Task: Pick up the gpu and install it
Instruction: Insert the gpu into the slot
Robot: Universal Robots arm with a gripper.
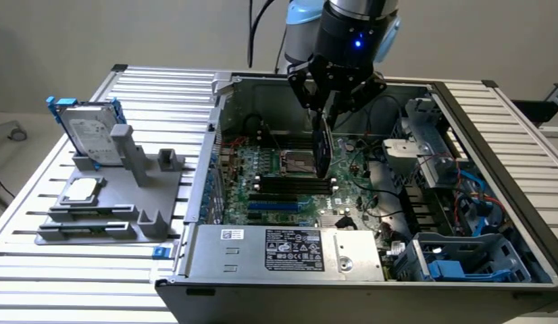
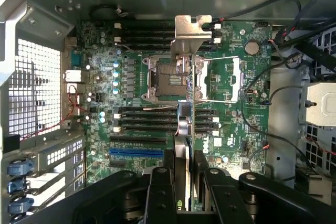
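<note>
Now one gpu [image 1: 322, 145] in jaws, over one motherboard [image 1: 261, 172].

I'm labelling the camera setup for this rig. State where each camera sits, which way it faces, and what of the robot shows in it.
Exterior view: off the arm, above the open computer case, looking down into it at an angle; the arm and gripper show.
Wrist view: on the wrist, looking along the fingers onto the motherboard.
Shared: the gripper, the gpu it grips edge-on, the motherboard.
</note>
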